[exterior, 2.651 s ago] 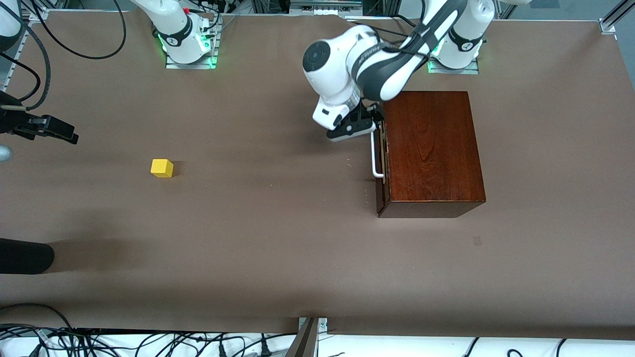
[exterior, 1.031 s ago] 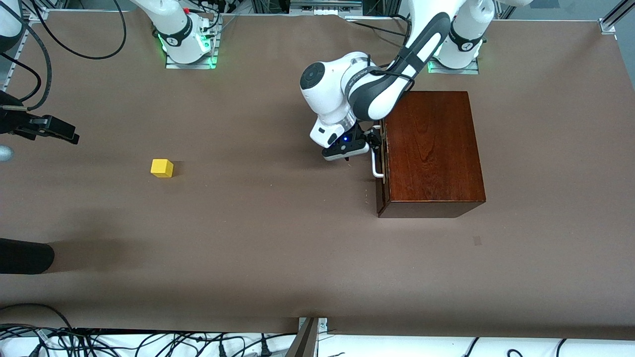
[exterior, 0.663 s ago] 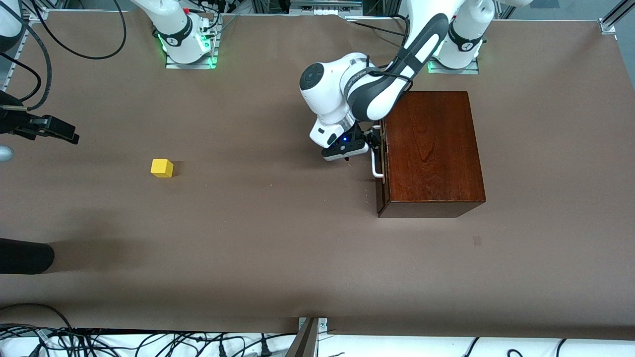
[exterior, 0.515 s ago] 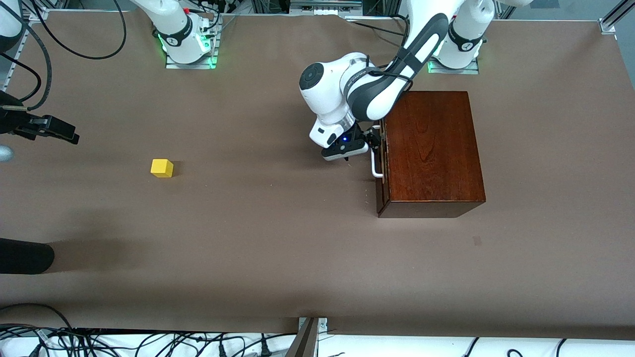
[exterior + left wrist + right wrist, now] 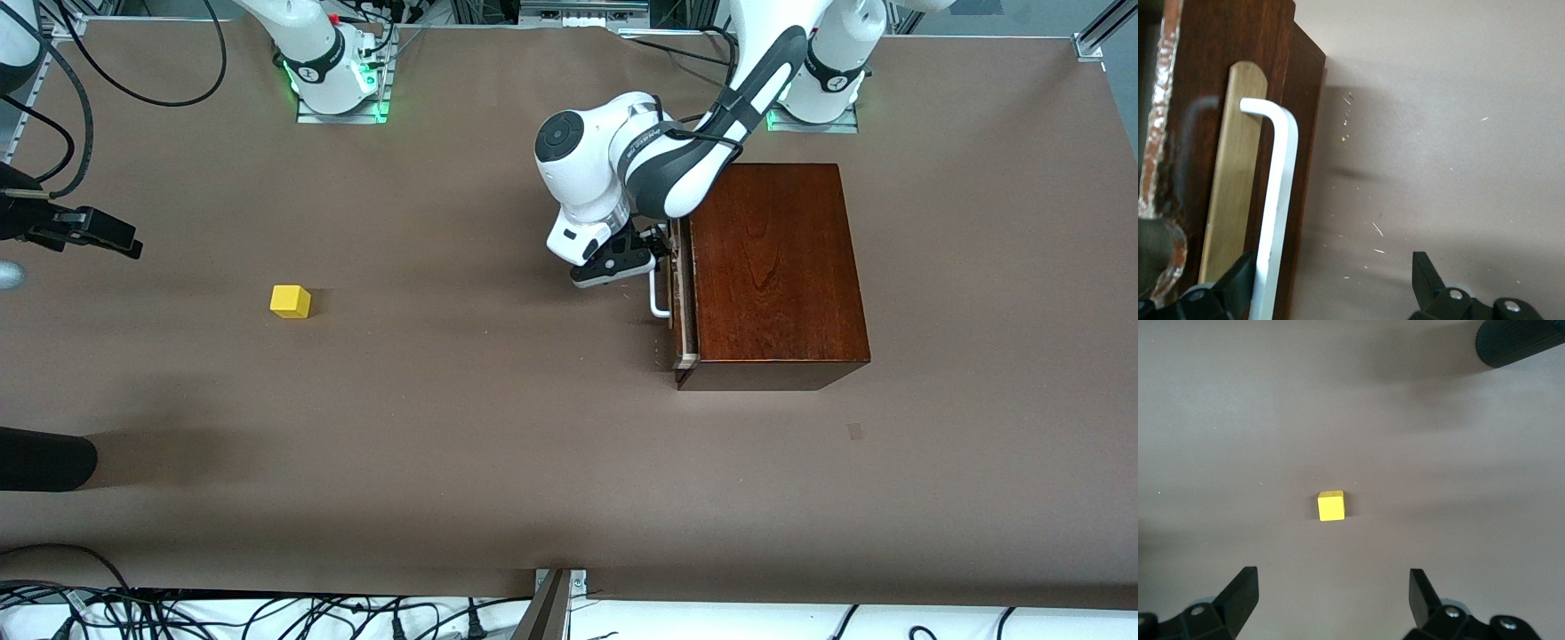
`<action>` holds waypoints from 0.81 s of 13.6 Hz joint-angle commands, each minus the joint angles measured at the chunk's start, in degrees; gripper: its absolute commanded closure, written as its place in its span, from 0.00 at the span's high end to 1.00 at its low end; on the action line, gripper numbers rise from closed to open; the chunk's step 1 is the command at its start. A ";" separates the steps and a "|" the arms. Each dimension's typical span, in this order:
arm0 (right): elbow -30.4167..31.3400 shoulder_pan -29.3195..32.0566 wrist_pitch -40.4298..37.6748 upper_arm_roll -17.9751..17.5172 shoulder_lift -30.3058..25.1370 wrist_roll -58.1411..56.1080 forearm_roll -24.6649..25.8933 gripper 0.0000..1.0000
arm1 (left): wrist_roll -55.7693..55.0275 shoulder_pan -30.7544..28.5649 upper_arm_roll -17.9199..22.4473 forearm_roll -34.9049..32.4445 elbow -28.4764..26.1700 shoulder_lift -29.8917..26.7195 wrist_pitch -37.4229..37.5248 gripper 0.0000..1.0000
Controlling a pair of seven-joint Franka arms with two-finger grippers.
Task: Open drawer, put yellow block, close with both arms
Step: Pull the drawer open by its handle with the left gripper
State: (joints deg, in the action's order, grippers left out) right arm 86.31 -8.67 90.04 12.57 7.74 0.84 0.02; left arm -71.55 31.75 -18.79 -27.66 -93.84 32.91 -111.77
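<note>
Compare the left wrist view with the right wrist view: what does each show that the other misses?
Only the left wrist view shows the drawer, its white handle hooked by one finger of the left gripper. Only the right wrist view shows the yellow block, lying untouched below the open right gripper. Both share the brown table and wide-spread black fingers.

Even overhead light, soft shadows, sharp front view.

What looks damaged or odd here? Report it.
The wood edge beside the drawer front's brass plate looks scraped, with pale chipped patches. The left gripper is at its handle; nothing else stands out.
</note>
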 commanded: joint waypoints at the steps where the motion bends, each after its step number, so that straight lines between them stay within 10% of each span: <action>1: -0.79 0.06 -0.39 -0.17 -0.01 0.56 0.60 1.00 | -2.36 2.44 0.51 2.09 2.79 2.07 -0.55 1.00; 11: -0.79 0.41 -0.13 -0.17 0.17 0.56 0.77 1.00 | -6.31 7.70 0.51 2.26 9.10 5.85 -0.55 1.00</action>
State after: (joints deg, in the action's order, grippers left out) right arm 86.31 -8.56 90.08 12.64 7.74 0.85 0.02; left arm -74.72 36.49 -17.85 -27.05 -89.99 35.15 -111.69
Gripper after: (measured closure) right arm 0.000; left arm 0.000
